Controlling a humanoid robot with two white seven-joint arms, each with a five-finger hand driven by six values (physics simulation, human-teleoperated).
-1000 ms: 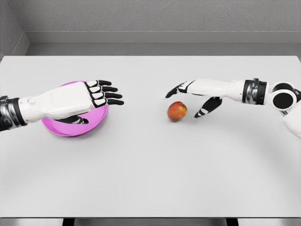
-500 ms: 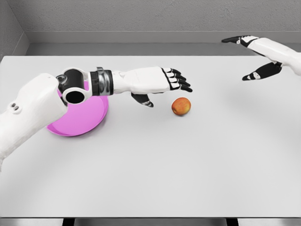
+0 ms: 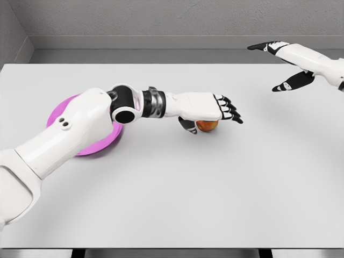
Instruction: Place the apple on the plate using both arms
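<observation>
The left hand [image 3: 207, 110] lies flat over the small round red-and-yellow apple [image 3: 207, 126], palm down, its black-tipped fingers [image 3: 230, 110] stretched out straight past the fruit and its thumb hanging beside the apple's left flank. Nothing is pinched: the fingers look spread and uncurled, and whether the palm touches the apple's top cannot be told from this view. The apple sits on the pale grey desk [image 3: 177, 188], a little right of centre and well apart from the flat round magenta plate [image 3: 72, 110], which lies to the left and is partly covered by the white left arm.

The step in hand appears to be the grasp. To do it well, the hand should settle so the apple is centred under the palm, then curl the 4 fingers around the far side while the thumb closes on the near side, since a push from 1 side alone would likely roll it away.

The apple is close to round, so it shows no clear long axis; its stem end is hidden beneath the hand, and which way it points cannot be told.

The right hand [image 3: 284, 64] hovers with fingers spread, far back at the right, holding nothing
</observation>
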